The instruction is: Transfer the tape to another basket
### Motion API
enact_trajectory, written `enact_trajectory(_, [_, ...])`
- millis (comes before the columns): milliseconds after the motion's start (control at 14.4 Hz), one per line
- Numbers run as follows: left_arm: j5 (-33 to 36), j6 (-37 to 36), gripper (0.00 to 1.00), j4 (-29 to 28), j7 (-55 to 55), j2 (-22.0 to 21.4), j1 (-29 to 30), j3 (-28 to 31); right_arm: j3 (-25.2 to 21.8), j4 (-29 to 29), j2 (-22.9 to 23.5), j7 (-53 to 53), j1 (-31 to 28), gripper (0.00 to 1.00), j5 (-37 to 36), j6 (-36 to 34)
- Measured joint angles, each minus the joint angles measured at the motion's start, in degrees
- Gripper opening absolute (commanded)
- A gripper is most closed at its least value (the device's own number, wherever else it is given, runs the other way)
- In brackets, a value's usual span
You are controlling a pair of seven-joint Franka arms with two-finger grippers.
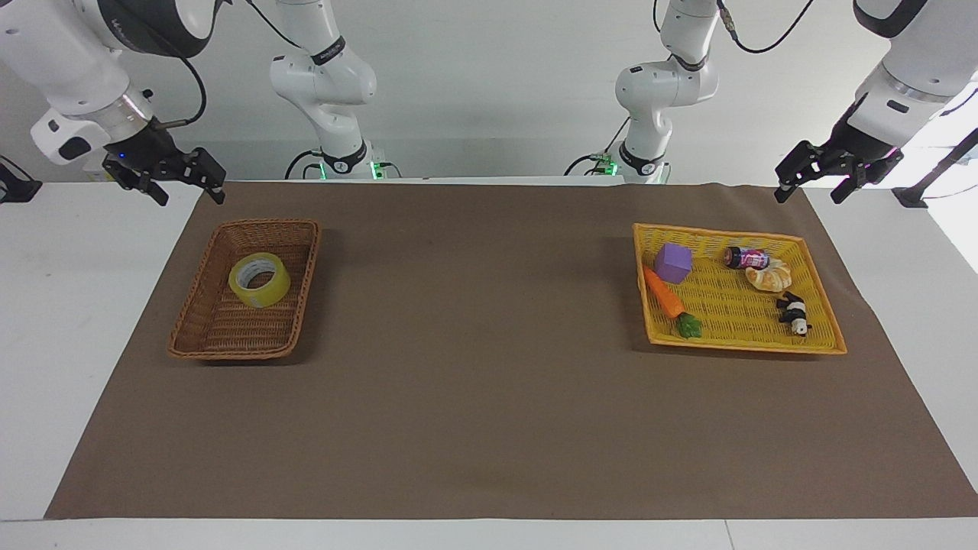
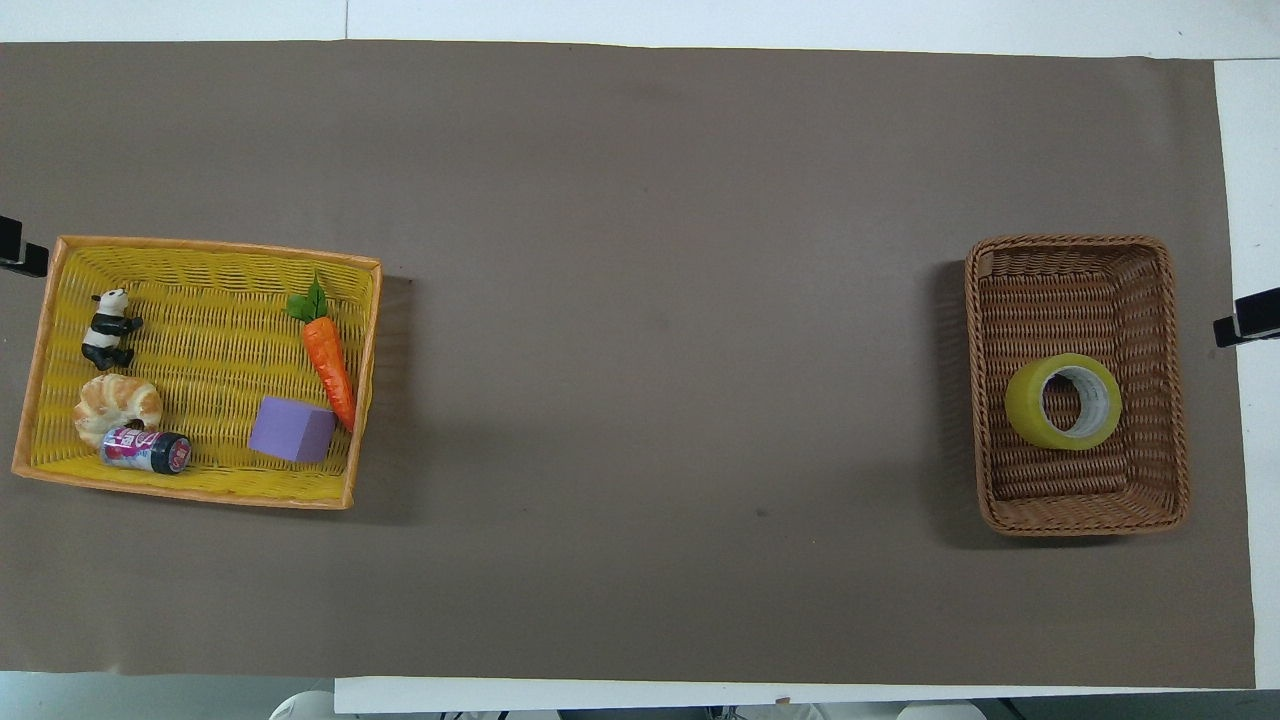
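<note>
The yellow tape roll [image 1: 260, 279] lies in the dark brown wicker basket [image 1: 229, 353], in the half nearer to the robots; it also shows in the overhead view [image 2: 1063, 401] inside that basket [image 2: 1070, 242]. My right gripper [image 1: 189, 196] is open and empty, raised by the brown basket's outer side, apart from it; only its tip [image 2: 1245, 325] shows from above. My left gripper [image 1: 808, 196] is open and empty, and waits raised by the yellow basket's outer end.
A bright yellow flat basket [image 1: 745, 347] at the left arm's end holds a purple cube [image 1: 672, 263], a carrot [image 1: 663, 294], a can [image 1: 745, 257], a croissant [image 1: 769, 276] and a panda figure [image 1: 795, 314]. A brown mat [image 1: 489, 397] covers the table.
</note>
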Motion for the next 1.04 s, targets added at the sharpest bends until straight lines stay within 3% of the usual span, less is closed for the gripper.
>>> enact_trajectory(279, [0.0, -0.01, 1.0, 0.0, 0.0, 0.0, 0.0, 0.0, -0.05, 4.79, 2.47, 0.81, 2.72, 1.0, -2.61, -2.51])
enact_trajectory(1045, [0.0, -0.02, 1.0, 0.0, 0.0, 0.0, 0.0, 0.0, -4.59, 4.73, 3.71, 6.02, 7.1, 1.0, -2.67, -2.88])
